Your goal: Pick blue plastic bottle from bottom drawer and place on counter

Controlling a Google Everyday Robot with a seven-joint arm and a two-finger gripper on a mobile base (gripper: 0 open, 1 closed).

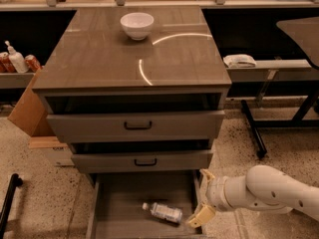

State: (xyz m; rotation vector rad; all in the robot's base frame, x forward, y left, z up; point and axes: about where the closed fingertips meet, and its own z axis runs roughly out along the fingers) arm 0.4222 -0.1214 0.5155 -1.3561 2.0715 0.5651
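Note:
The blue plastic bottle [163,212] lies on its side on the floor of the open bottom drawer [119,208], white cap pointing left. My gripper [203,198] reaches in from the right on a white arm, at the drawer's right wall, just right of the bottle and not touching it. Its tan fingers [200,216] are spread open and hold nothing. The counter [99,54] is the glossy grey-brown cabinet top above, with curved light reflections.
A white bowl [136,25] stands at the back of the counter. Two drawer fronts with black handles [137,126] sit above the open drawer. A cardboard box [29,108] and a shelf with a pump bottle [16,59] are at left. A table frame [269,68] is at right.

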